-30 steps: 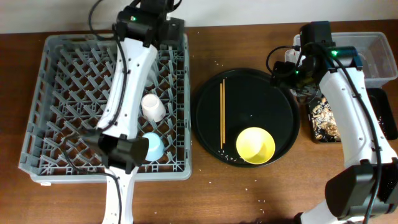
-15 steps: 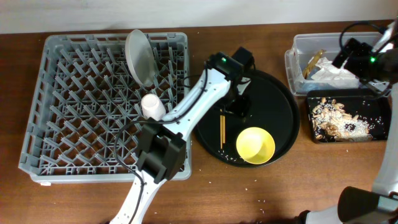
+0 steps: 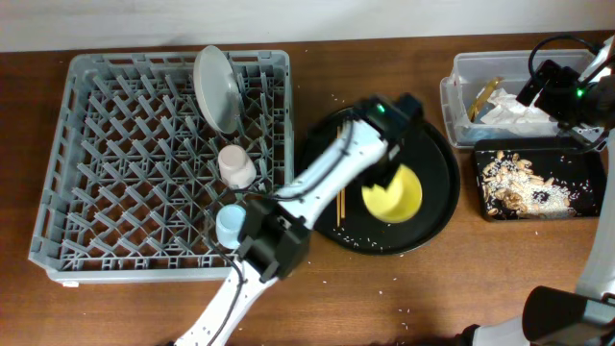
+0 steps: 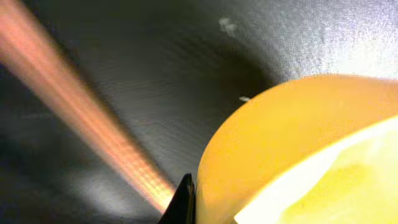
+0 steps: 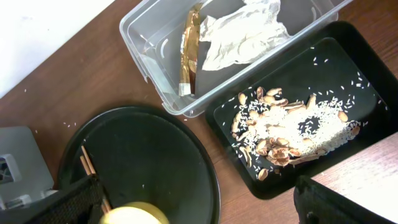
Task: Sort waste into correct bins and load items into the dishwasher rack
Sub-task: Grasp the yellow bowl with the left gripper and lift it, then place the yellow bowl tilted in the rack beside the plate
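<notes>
On the round black tray (image 3: pixel 437 207) sits the yellow bowl (image 3: pixel 396 197), and my left gripper (image 3: pixel 388 171) is shut on its left rim. In the left wrist view one black finger (image 4: pixel 185 200) presses the bowl's (image 4: pixel 292 149) outer wall; the other finger is hidden. Two chopsticks (image 3: pixel 340 206) lie beside the bowl. The grey dishwasher rack (image 3: pixel 86 192) holds a white plate (image 3: pixel 216 86), a pink cup (image 3: pixel 235 165) and a light-blue cup (image 3: pixel 231 226). My right gripper (image 5: pixel 205 205) hangs open and empty above the bins.
The clear tub (image 5: pixel 155 68) holds white napkins (image 5: pixel 242 31) and a tan scrap (image 5: pixel 189 50). The shallow black tray (image 5: pixel 367 74) beside it holds food leftovers with rice (image 5: pixel 292 124). Rice grains lie scattered on the wooden table around the round tray.
My left arm left the rack, where the plate now stands, crossed to the round tray and shut on the yellow bowl's rim. The bowl shifted slightly. The right arm swung right over the bins.
</notes>
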Robot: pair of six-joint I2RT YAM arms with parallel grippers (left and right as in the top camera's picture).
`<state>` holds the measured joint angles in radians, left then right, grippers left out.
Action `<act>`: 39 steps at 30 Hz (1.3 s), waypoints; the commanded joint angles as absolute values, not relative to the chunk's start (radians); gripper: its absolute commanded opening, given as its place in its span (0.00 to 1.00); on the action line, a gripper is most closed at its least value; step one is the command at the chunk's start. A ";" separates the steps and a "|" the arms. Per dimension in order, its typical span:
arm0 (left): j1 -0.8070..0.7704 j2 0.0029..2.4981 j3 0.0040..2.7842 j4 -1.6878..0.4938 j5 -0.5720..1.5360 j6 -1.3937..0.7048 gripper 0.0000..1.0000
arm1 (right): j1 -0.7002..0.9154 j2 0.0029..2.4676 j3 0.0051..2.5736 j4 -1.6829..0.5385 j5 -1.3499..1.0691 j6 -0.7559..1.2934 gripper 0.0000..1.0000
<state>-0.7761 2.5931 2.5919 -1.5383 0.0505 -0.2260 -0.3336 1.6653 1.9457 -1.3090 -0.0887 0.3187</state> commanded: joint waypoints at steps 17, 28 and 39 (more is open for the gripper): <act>-0.414 2.720 3.010 -1.521 -1.149 -0.344 0.00 | -0.341 1.674 1.951 -1.310 -0.094 0.326 0.99; -0.457 2.816 3.010 -1.545 -0.970 -0.348 0.28 | -0.341 1.674 1.951 -1.310 -0.094 0.326 0.98; -0.458 2.769 3.025 -1.688 -0.719 -0.347 0.40 | -0.341 1.674 1.951 -1.310 -0.094 0.326 0.98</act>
